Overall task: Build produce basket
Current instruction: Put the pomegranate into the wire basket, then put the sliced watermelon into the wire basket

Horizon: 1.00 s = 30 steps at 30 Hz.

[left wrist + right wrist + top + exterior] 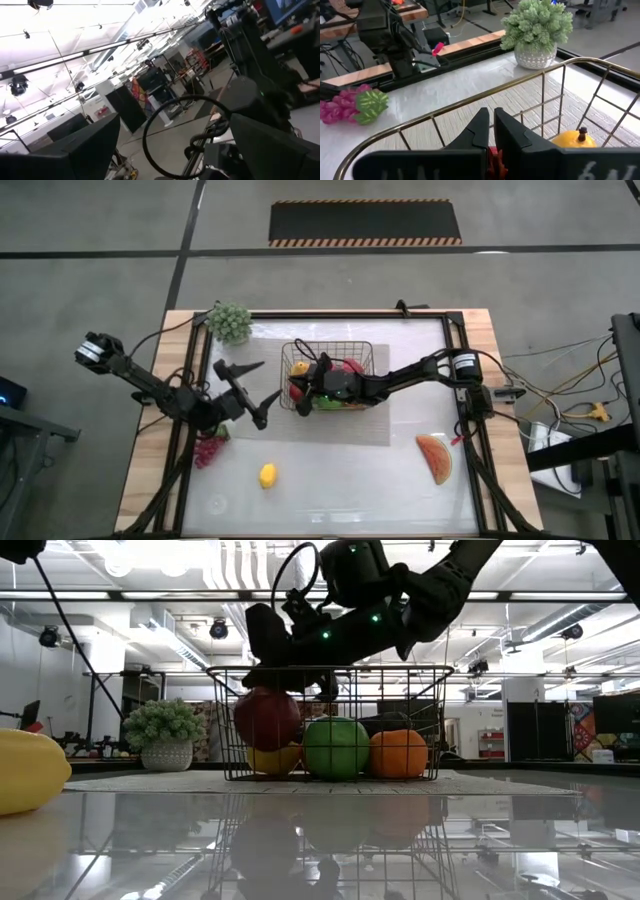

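The right gripper (pixel 296 384) hangs over the left end of the basket (pixel 365 350), its arm reaching in from the right side of the table (pixel 330 490) and stretching low across the basket's top. In the right wrist view its two fingers (pixel 479 131) are pressed together just inside the rim, with a scrap of red showing below them; whether they touch or pinch it cannot be told. In the low view that arm sits right above the basket's top wire.

The left gripper (pixel 256 392) waits left of the basket, above the grey mat (pixel 370 430), its fingers spread wide and holding nothing. Its arm runs back toward the table's left edge.

Inside the basket, seen level, a red apple (pixel 266 717) rests on a yellow fruit (pixel 272 759), beside a green fruit (pixel 336 748) and an orange (pixel 398 753). The right wrist view shows a yellow fruit with a dark stem just inside the basket's wire.

Outside the basket, the grapes (pixel 209 448) lie near the left arm, on the table's left side. A lemon (pixel 267 475) lies on the near part of the table, and a watermelon slice (pixel 435 458) lies near the right side. A pale green potted bunch (pixel 229 321) stands at the far left corner, well apart from the basket.
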{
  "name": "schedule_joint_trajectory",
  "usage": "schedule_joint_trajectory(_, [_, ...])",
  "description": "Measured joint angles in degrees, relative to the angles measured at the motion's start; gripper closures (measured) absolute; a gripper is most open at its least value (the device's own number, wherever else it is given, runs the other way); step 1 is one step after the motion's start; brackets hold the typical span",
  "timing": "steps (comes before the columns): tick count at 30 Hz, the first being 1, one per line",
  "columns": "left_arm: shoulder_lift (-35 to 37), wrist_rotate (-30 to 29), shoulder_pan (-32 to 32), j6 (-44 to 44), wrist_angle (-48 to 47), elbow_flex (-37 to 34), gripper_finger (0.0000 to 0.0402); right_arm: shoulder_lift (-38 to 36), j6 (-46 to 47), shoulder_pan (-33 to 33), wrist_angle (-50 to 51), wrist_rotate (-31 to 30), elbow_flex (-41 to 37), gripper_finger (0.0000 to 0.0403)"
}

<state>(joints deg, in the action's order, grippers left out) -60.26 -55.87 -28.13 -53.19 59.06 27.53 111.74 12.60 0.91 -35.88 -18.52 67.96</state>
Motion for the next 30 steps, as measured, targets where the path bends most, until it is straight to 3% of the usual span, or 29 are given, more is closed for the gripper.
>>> schedule_joint_trajectory(5, [-0.01,-0.01,-0.01,-0.21,-0.11,0.0,0.0042,-0.02,0.21,0.0,0.04,-0.24,0.0,0.0381])
schedule_joint_trajectory(20, [-0.03,-0.01,-0.03,-0.22,-0.12,0.0,0.0042,-0.92,-0.81,0.0,1.46,-1.08,-0.04,0.0291])
schedule_joint_trajectory(25, [-0.03,-0.01,-0.03,-0.21,-1.33,0.0,0.0042,-4.5,-3.19,0.0,4.27,-0.97,-0.09,0.0293])
schedule_joint_trajectory(30, [-0.19,0.02,0.03,-0.43,-4.3,-0.02,0.0042,-10.99,-5.14,0.0,13.15,2.38,-0.09,0.0313])
